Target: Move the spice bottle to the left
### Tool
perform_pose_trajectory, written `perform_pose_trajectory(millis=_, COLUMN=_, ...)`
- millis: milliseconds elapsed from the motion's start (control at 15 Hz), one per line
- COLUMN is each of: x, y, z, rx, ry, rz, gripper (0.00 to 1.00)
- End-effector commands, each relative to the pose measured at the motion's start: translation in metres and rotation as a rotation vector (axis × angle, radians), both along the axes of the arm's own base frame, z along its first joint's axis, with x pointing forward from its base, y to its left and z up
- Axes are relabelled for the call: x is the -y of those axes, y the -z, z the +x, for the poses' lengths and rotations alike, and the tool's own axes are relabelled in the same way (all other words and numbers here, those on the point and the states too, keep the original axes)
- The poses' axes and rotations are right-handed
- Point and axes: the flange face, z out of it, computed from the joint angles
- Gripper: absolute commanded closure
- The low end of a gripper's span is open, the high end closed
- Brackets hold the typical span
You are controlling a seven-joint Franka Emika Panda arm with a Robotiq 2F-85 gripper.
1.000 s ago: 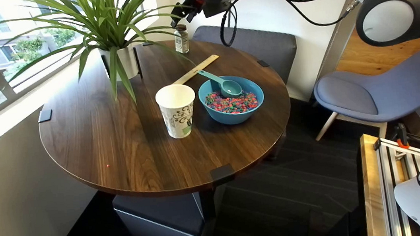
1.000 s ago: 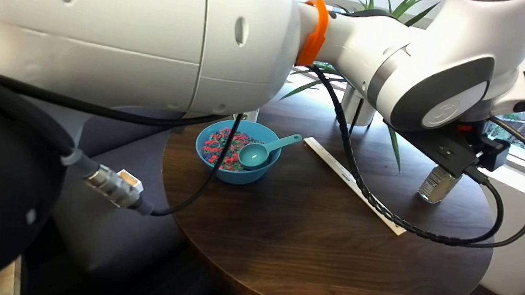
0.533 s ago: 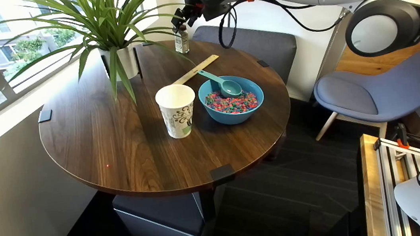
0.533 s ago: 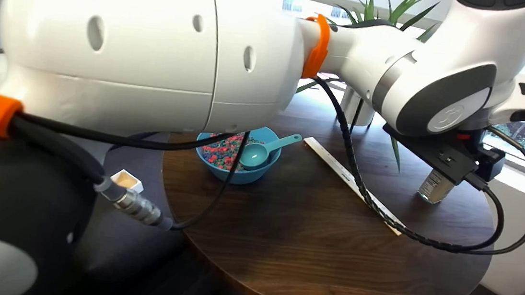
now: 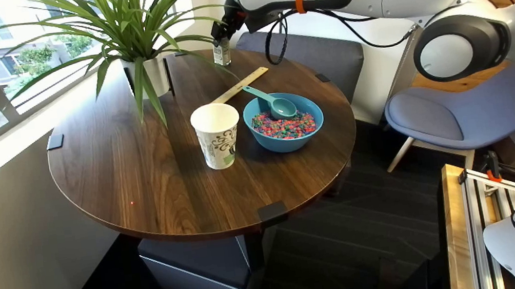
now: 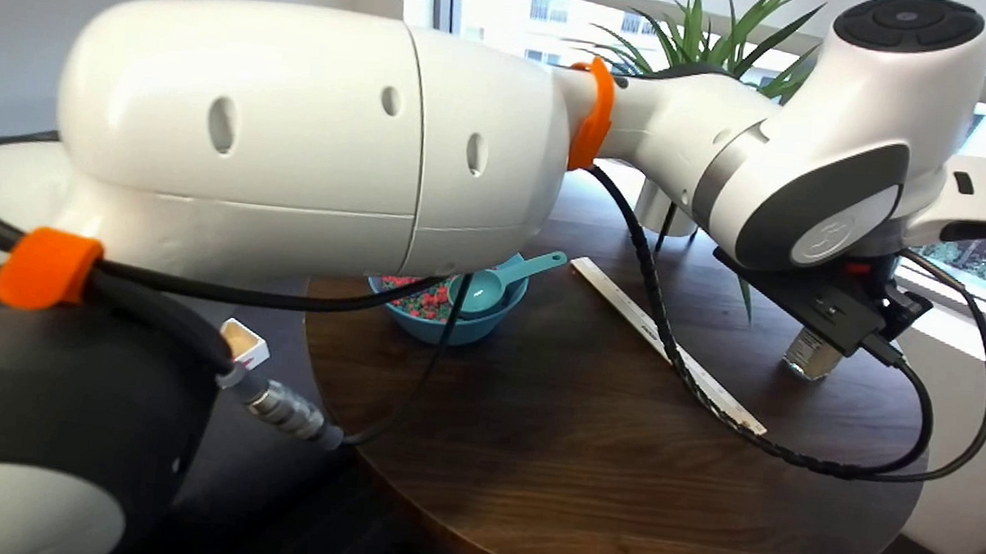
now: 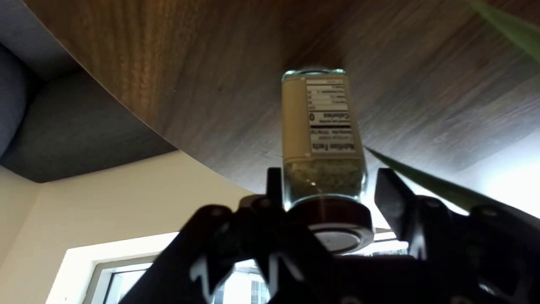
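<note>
Wrist view: the claw (image 7: 329, 179) is spread around the spice bottle (image 7: 318, 114), its fingers (image 7: 390, 194) flanking the shoulder and dark cap (image 7: 337, 214). A gap shows at the bottle's right side; whether the finger at the left of this view touches the glass cannot be told. Centre the claw before closing, so that both fingers meet the bottle together and neither tips it. Keep the leaf (image 7: 422, 179), whose tip shows just beside the glass, out of the grip.

In an exterior view, the bottle stands upright on the table (image 5: 159, 186), near its edge and well apart from the paper cup (image 5: 217, 144) and blue bowl (image 5: 287, 143). Close at low force, confirm the hold, then raise the bottle just clear. Whose left is meant is not shown; fix the direction first, and plan a path clear of the potted plant (image 5: 148, 74).

In an exterior view, the camera housing (image 6: 825, 304) hides the bottle's top; its base shows near the end of the ruler (image 6: 622, 303), not touching it. The cable (image 6: 652, 279) sags over the table: allow slack during the traverse.
</note>
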Motion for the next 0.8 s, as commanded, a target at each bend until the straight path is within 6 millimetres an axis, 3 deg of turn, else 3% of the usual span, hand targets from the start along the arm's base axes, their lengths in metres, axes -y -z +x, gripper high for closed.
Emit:
perform_pose_trajectory(millis=0, x=0.0, y=-0.001, z=0.002, rx=-0.003, ry=0.025, rz=-0.021, gripper=0.71)
perform_pose_trajectory(millis=67, x=0.002, y=-0.001, z=0.001, rx=-0.004, ry=0.03, rz=-0.02, gripper=0.76)
perform_pose_trajectory(millis=267, x=0.003, y=-0.005, z=0.0, rx=-0.009, ry=0.036, rz=-0.014, gripper=0.77)
perform_pose_trajectory(millis=400, x=-0.003, y=-0.026, z=-0.002, rx=0.016, ry=0.025, rz=-0.015, gripper=0.77)
perform_pose_trajectory(millis=733, x=-0.017, y=-0.112, z=-0.027, rx=0.003, ry=-0.002, rz=-0.009, gripper=0.77)
